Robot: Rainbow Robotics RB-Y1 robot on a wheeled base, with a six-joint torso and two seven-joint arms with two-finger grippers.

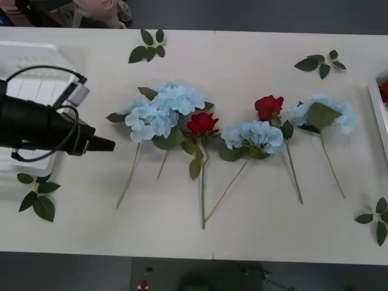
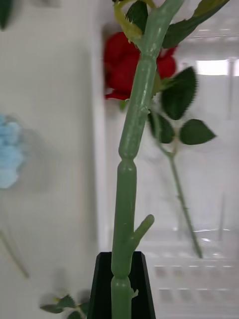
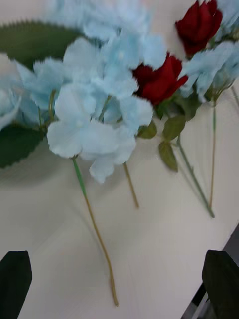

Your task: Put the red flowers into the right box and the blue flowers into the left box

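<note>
1. White tabletop [image 1: 242, 242] spreads before my rig, with loose green leaf sprigs [image 1: 147, 46] scattered round its edges.
2. My left gripper [image 3: 119, 284] hovers above the table with its black fingers [image 3: 15, 284] spread wide and nothing between them; in the front view its black arm reaches in beside the white slotted plastic basket, the left box [image 1: 30, 51].
3. Just ahead of that gripper lie the fluffy pale-blue flower clusters [image 1: 160, 109] on thin stems, two overlapping at the near end of the row, two more farther along.
4. Among them lie deep-red artificial roses [image 1: 202, 123] on long green stems, one touching the blue cluster nearest the gripper, another farther off.
5. My right gripper [image 2: 122, 286] is clenched on the thick green stem of a red rose [image 2: 134, 129], which rises straight up from its black fingertips.
6. Beyond that stem another red rose [image 2: 119, 65] lies inside the shallow white tray, the right box [image 1: 377, 115], at the table's right edge.
</note>
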